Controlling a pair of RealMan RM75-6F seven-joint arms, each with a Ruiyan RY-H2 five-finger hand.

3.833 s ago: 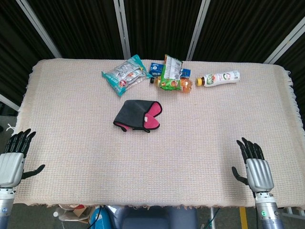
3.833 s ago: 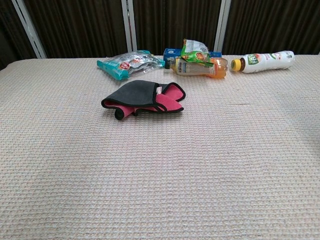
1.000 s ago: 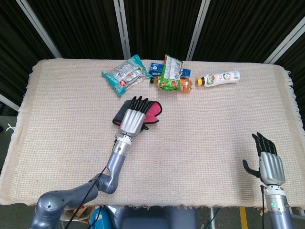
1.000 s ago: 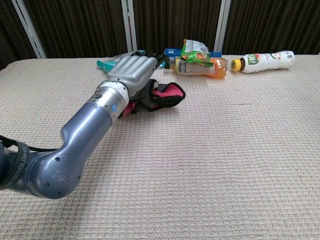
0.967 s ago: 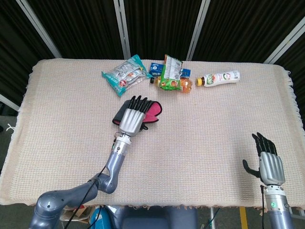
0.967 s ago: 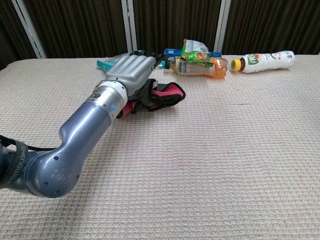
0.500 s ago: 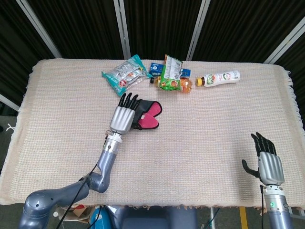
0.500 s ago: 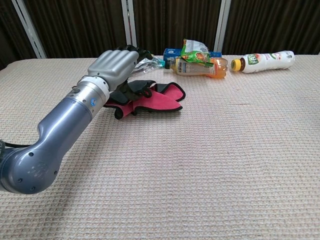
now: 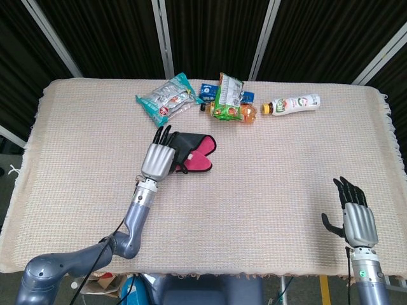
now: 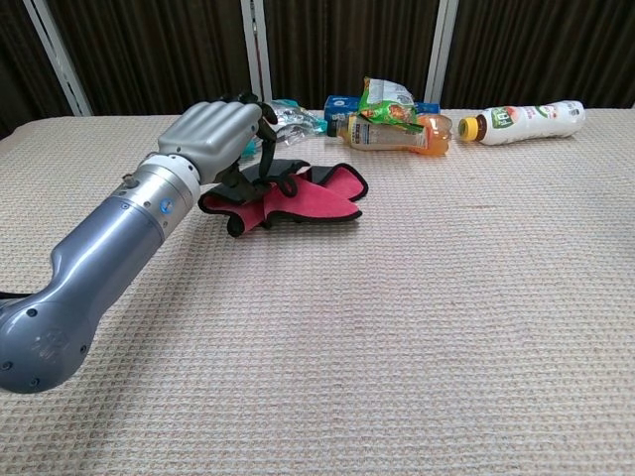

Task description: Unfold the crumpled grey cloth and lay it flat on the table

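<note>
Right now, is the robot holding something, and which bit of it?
Its left hand grips the crumpled grey-and-pink cloth by its left grey flap. The right hand holds nothing.

The cloth [image 9: 191, 152] lies on the table [image 9: 286, 171] left of centre. The left hand [image 9: 156, 159] sits on its left edge. Behind it, a packet [image 9: 164, 100], snack bags [image 9: 227, 96] and bottle [image 9: 292, 103] line the far edge. The right hand [image 9: 356, 216] lies near the front right corner.

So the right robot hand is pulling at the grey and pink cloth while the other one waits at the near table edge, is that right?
No, it is the left robot hand at the grey and pink cloth; the right robot hand waits at the near table edge, as the head view shows.
</note>
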